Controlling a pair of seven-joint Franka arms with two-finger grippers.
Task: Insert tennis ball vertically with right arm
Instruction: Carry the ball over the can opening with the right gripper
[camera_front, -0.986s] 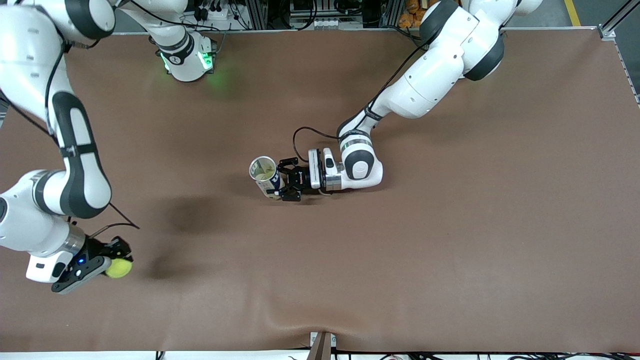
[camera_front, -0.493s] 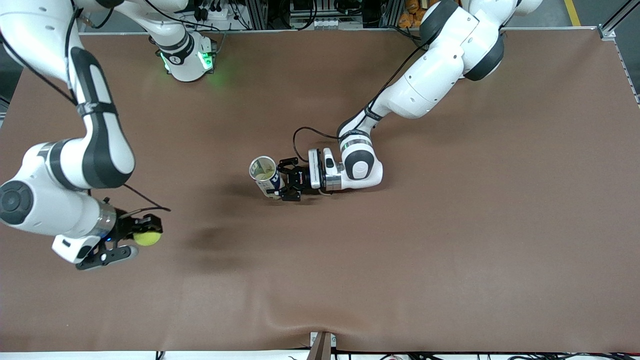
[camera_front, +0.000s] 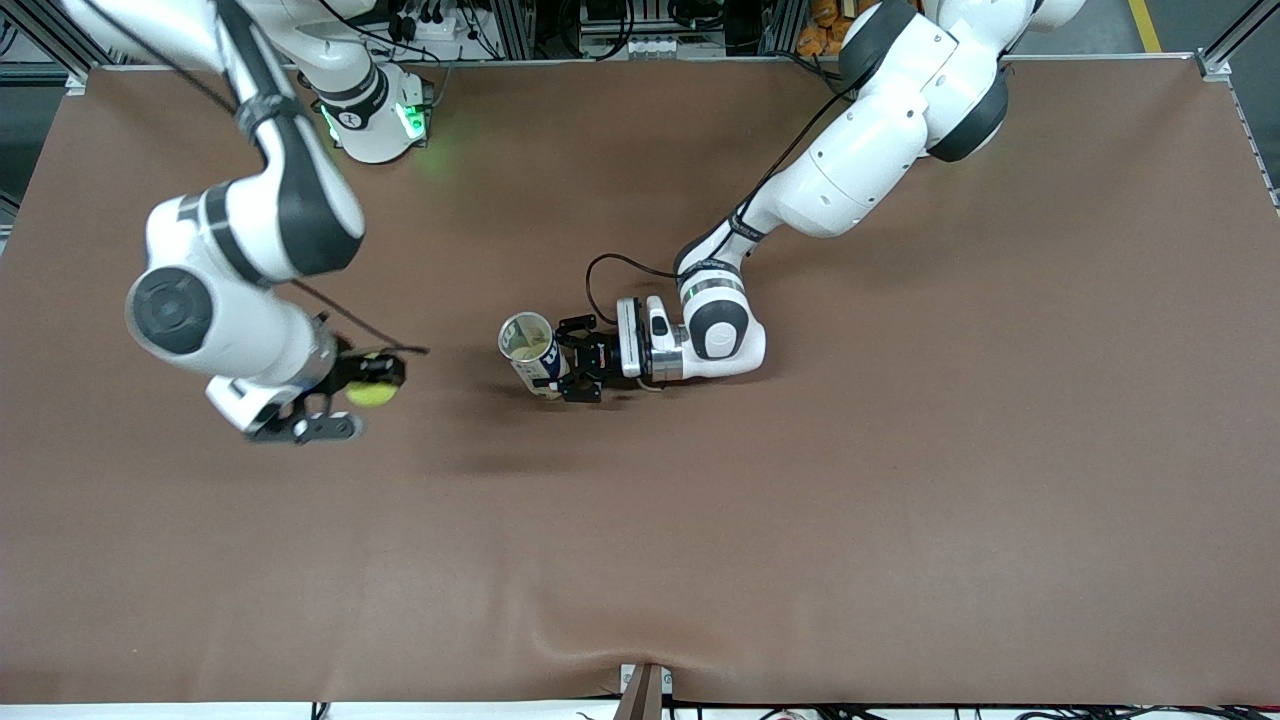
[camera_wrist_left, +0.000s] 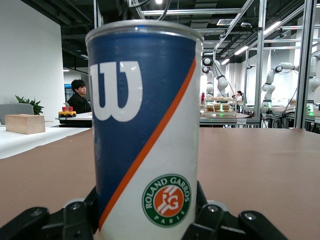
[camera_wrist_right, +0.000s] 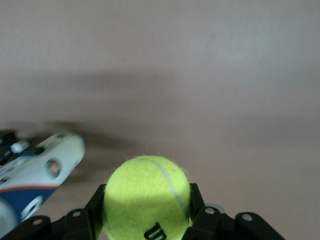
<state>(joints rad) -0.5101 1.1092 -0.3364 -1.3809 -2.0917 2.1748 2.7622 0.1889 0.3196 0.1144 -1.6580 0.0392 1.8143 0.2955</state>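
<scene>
A yellow-green tennis ball (camera_front: 371, 392) (camera_wrist_right: 147, 197) sits between the black fingers of my right gripper (camera_front: 372, 385), which is shut on it up in the air over the table, toward the right arm's end. An upright blue, white and orange ball can (camera_front: 530, 354) (camera_wrist_left: 145, 130) stands mid-table with its open mouth facing up. My left gripper (camera_front: 558, 364) is shut on the can's side and holds it still. The right wrist view shows the can (camera_wrist_right: 37, 175) off to one side of the ball.
A brown mat (camera_front: 900, 480) covers the whole table. A small bracket (camera_front: 645, 690) sits at the table edge nearest the camera. The right arm's base (camera_front: 375, 115) glows green at the table edge farthest from the camera.
The right arm has carried the ball up and toward the can, from near the table's right-arm end to roughly a third of the way across. The left arm and can have not moved.
</scene>
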